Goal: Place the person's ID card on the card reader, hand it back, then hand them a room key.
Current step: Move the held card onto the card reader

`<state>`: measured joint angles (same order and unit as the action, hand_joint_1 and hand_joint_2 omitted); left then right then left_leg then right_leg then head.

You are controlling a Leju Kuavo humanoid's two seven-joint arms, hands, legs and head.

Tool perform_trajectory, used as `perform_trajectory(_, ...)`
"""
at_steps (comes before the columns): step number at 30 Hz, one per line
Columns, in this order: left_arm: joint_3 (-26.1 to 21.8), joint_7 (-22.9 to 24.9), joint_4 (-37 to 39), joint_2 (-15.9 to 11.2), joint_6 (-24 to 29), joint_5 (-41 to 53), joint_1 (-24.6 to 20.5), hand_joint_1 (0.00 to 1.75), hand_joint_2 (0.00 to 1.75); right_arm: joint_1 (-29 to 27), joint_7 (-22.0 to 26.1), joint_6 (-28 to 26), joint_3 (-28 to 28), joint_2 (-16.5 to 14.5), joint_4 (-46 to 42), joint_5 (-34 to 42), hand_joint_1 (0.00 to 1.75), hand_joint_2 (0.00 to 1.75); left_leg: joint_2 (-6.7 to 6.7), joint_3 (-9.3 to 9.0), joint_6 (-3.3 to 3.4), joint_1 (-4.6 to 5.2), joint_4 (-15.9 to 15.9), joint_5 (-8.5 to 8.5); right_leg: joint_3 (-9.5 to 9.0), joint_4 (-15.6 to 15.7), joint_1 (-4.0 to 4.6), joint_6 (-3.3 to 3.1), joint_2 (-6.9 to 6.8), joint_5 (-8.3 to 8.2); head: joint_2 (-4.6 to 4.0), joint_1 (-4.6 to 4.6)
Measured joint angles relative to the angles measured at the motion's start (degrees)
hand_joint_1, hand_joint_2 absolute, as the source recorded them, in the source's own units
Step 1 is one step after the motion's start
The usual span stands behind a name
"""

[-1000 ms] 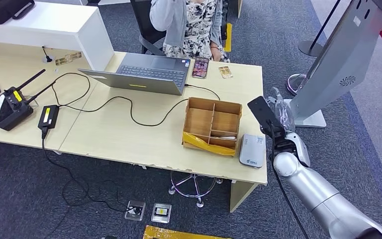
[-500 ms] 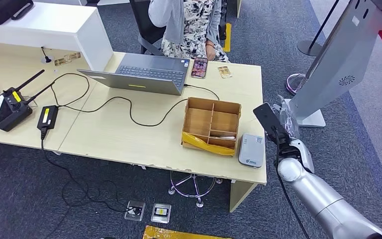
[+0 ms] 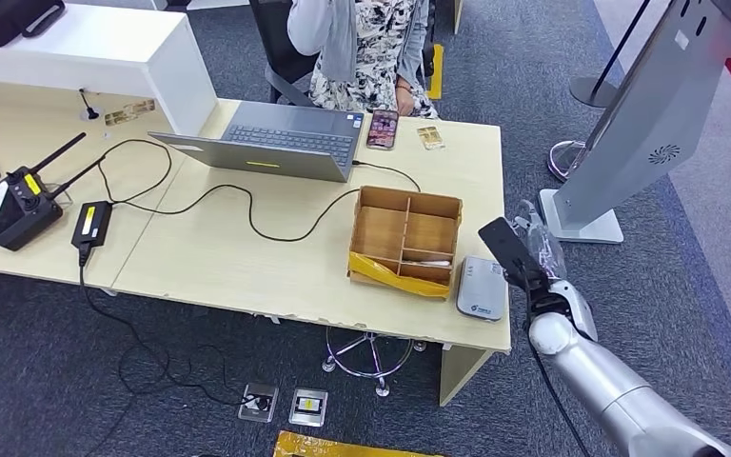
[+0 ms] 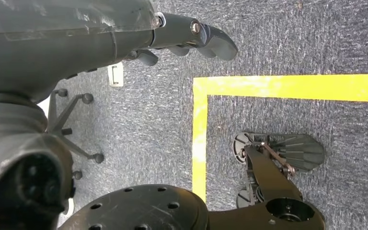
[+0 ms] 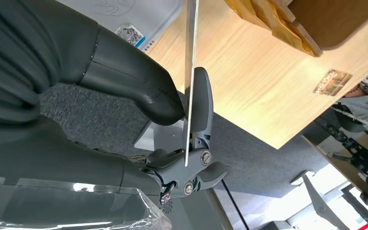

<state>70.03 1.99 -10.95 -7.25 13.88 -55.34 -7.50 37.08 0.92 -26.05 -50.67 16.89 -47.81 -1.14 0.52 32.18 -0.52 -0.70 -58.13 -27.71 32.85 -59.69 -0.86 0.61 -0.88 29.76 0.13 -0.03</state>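
Table (image 3: 247,257), L to R: laptop (image 3: 281,143) at far edge, wooden compartment box (image 3: 406,240), card reader (image 3: 483,288) just off box's R side near front corner. R hand (image 3: 533,249) just off table's R edge, beside reader; thumb and fingers (image 5: 201,103) clamped on ID card (image 5: 190,72), held edge-on. L hand (image 4: 182,40) hangs over carpet, fingers open, holds nothing.
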Motion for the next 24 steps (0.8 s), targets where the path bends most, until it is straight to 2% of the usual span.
perform_trajectory(9,0.0,-0.04,0.0,0.18,0.41,-0.02,0.07,0.0,0.0,-1.56,2.08,0.0,-1.25,-0.75,3.95,3.72,1.75,1.75,0.0,0.0,0.0,0.0,0.0,0.0,0.0,0.0,0.0,0.0,0.01,0.0,0.0,0.01)
perform_trajectory(24,0.0,-0.04,0.0,0.25,0.48,-0.09,0.13,0.0,0.0,-2.06,2.43,-0.02,-1.89,-0.86,6.17,4.48,1.75,1.75,-0.01,0.0,0.0,0.0,0.0,0.0,0.0,0.0,0.0,0.0,0.01,0.0,0.0,-0.01)
